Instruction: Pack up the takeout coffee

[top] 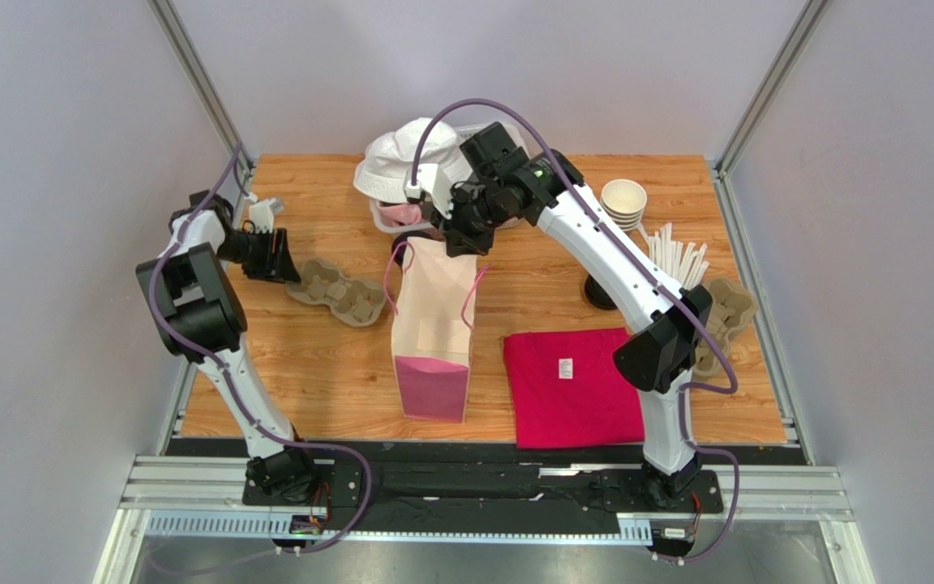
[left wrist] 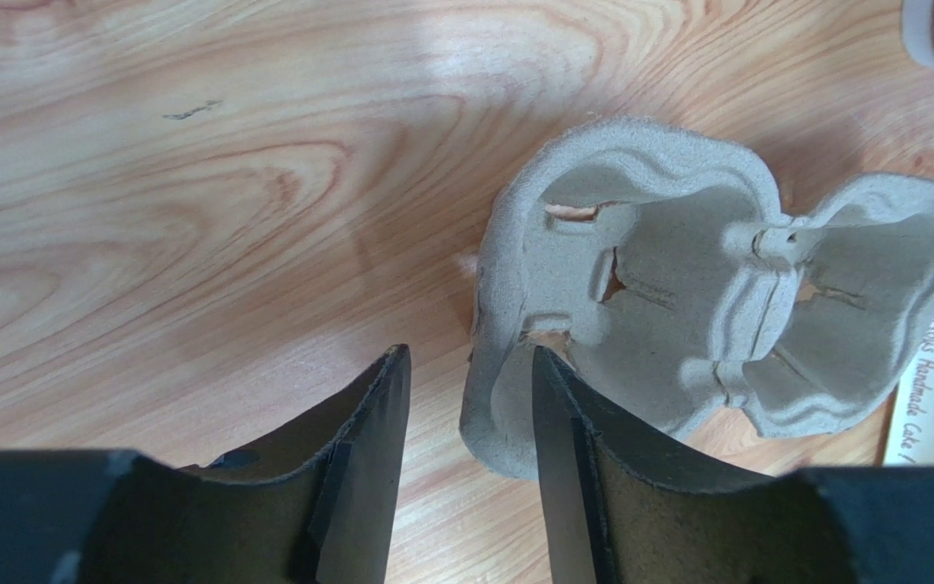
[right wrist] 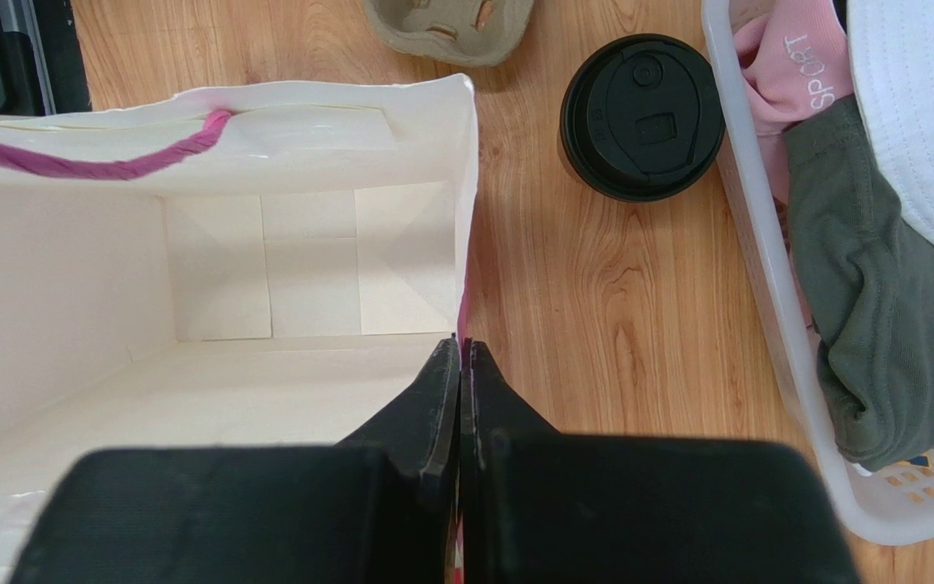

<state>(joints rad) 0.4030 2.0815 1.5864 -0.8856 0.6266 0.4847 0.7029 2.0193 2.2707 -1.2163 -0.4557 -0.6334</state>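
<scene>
While right gripper (right wrist: 460, 355) is pinching the paper bag (right wrist: 94, 280) rim (prob. bag-opening step), left gripper (left wrist: 470, 365) is hanging unclenched nr cup carrier (left wrist: 679, 280); takeout coffee (right wrist: 643, 116) is standing beside bag, upper centre, rt-wrist view, likely needing upright grasp later.

The paper bag (top: 435, 329) is cream with magenta handles and a pink base band. Beside the bag, the takeout coffee (right wrist: 641, 116) has a black lid, the folded shirt (top: 569, 387) is magenta, and the table (top: 314, 365) is orange-brown wood grain.
</scene>
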